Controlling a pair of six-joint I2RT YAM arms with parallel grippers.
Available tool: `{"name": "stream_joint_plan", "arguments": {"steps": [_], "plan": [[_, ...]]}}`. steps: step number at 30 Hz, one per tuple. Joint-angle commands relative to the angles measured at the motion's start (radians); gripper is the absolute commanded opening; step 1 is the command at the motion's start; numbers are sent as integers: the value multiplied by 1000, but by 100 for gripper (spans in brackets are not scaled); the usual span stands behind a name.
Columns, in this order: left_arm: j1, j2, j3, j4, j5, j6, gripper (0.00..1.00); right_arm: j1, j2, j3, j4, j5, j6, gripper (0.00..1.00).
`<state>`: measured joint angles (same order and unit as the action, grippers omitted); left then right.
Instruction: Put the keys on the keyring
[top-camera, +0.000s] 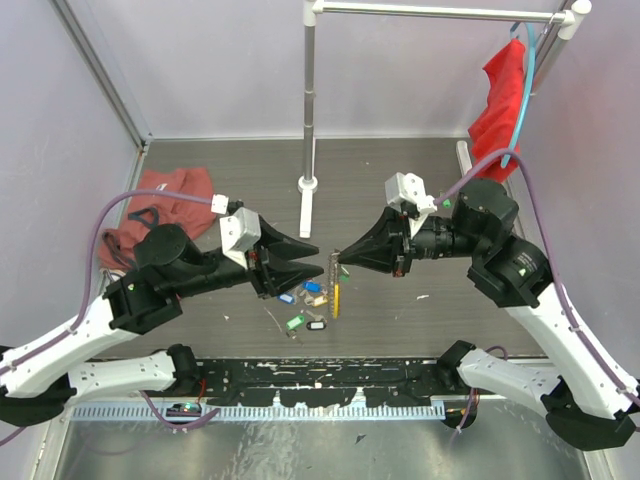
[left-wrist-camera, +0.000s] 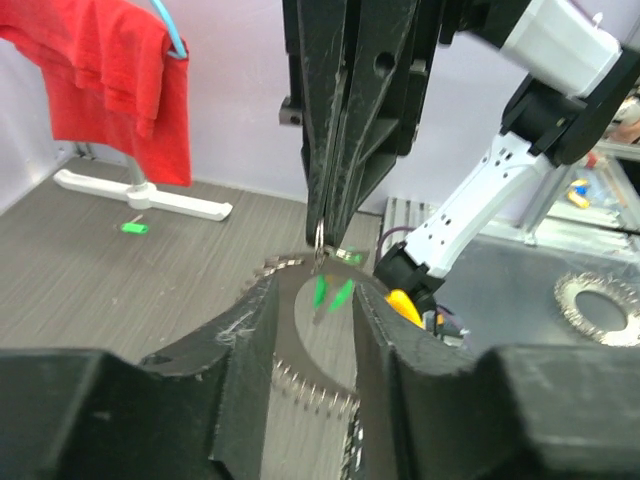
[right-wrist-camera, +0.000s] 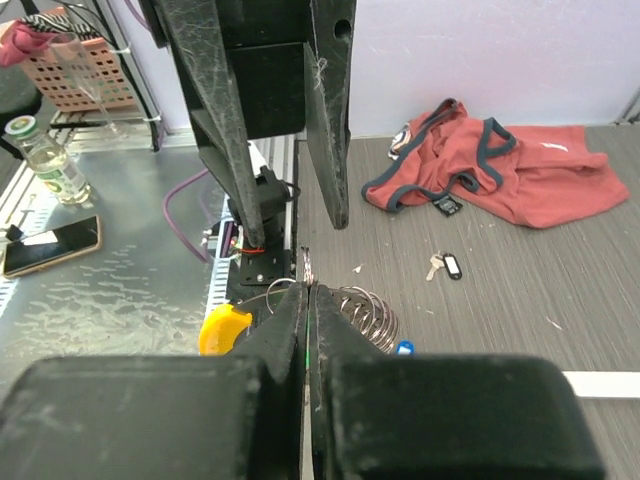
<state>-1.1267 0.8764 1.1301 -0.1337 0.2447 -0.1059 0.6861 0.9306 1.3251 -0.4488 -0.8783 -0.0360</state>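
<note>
My right gripper holds the keyring upright. The silvery coiled loop (left-wrist-camera: 310, 392) hangs just beyond my left gripper's parted fingers (left-wrist-camera: 258, 330), and the yellow section (left-wrist-camera: 405, 306) sticks out on the right. My right gripper (top-camera: 342, 262) meets the left one tip to tip, shut on a small split ring (right-wrist-camera: 307, 262) with a green-tagged key (left-wrist-camera: 320, 290) hanging at the loop's top edge. The keyring coil (right-wrist-camera: 372, 315) and its yellow part (right-wrist-camera: 224, 330) also show in the right wrist view. Loose keys lie on the table below: blue (top-camera: 287, 298), green (top-camera: 295, 321), black (top-camera: 316, 324).
A metal stand pole (top-camera: 308, 120) with a white foot rises just behind the grippers. A red-brown garment (top-camera: 160, 200) lies at the left. A red cloth (top-camera: 500, 100) hangs at the back right. A black-tagged key (right-wrist-camera: 451, 265) lies near the garment.
</note>
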Motion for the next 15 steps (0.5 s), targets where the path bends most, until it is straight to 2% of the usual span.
{"name": "stream_joint_plan", "arguments": {"steps": [1,6,11,15], "plan": [[-3,-22,61,-130,-33,54,48,3,17,111,-188,71,-110,1],[-3,-6,94,-205,-48,82,55,36,74,209,-349,160,-158,1],[-3,10,102,-218,-47,91,59,233,137,296,-434,407,-173,1],[-2,11,100,-218,-32,96,63,357,185,340,-480,537,-174,1]]}}
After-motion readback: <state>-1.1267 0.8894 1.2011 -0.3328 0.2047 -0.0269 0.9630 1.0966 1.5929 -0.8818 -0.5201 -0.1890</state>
